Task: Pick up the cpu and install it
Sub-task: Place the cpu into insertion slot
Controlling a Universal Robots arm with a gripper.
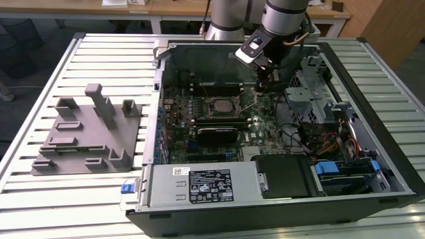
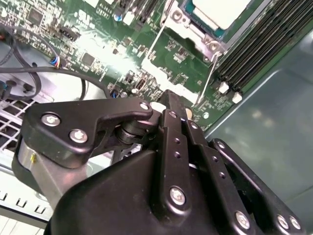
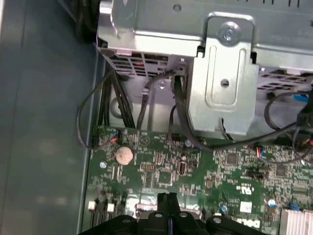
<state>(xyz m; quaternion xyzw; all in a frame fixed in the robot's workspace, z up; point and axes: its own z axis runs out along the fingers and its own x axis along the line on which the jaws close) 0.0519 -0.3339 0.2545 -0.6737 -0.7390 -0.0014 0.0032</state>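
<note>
— Hovering low inside the computer case (image 1: pixel 265 221), the tool (image 2: pixel 169 104) is pressed together, holding nothing that I can see.
— And the cpu (image 2: pixel 221 11)?
— Lying in its socket, near the tool, just past the tip.
— What worries you?
— The thin latch lever (image 2: pixel 208 73) stands right beside the tip. A sideways nudge could bend it, or the tip could scrape the green board (image 3: pixel 195 166). A bent lever might leave the cpu unclamped.

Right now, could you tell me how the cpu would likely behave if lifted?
The cpu looks thin, flat and metal-topped, so probably stiff and light. Its smooth top may be slippery. Lying flat in the socket, it seems unlikely to roll or tip.
</note>
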